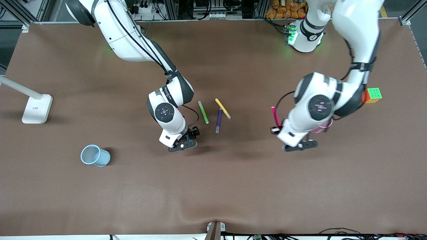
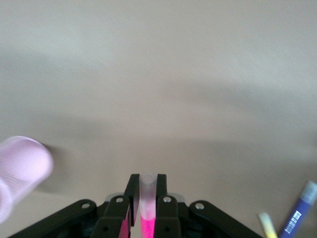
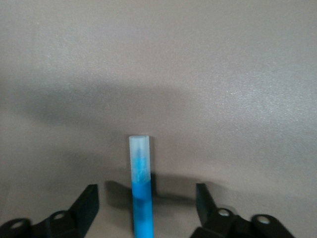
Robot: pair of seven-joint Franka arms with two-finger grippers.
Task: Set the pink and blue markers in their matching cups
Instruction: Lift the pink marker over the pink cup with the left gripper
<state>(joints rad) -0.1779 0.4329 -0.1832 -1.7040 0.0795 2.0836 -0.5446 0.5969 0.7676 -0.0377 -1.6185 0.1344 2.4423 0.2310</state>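
My left gripper (image 1: 277, 130) is shut on the pink marker (image 1: 275, 116) and holds it above the table beside the pale pink cup (image 1: 323, 127), which the left arm mostly hides. In the left wrist view the gripper (image 2: 147, 179) grips the marker (image 2: 147, 218) near its pale end, and the pink cup (image 2: 22, 166) sits off to one side. My right gripper (image 1: 190, 133) is low over the table and open. In the right wrist view the blue marker (image 3: 140, 193) lies on the table between its fingers (image 3: 200, 191). The pale blue cup (image 1: 95, 155) sits toward the right arm's end.
Green marker (image 1: 203, 112), yellow marker (image 1: 223, 108) and purple marker (image 1: 219, 120) lie mid-table between the two grippers. A colour cube (image 1: 372, 95) sits at the left arm's end. A white lamp base (image 1: 36, 108) stands at the right arm's end.
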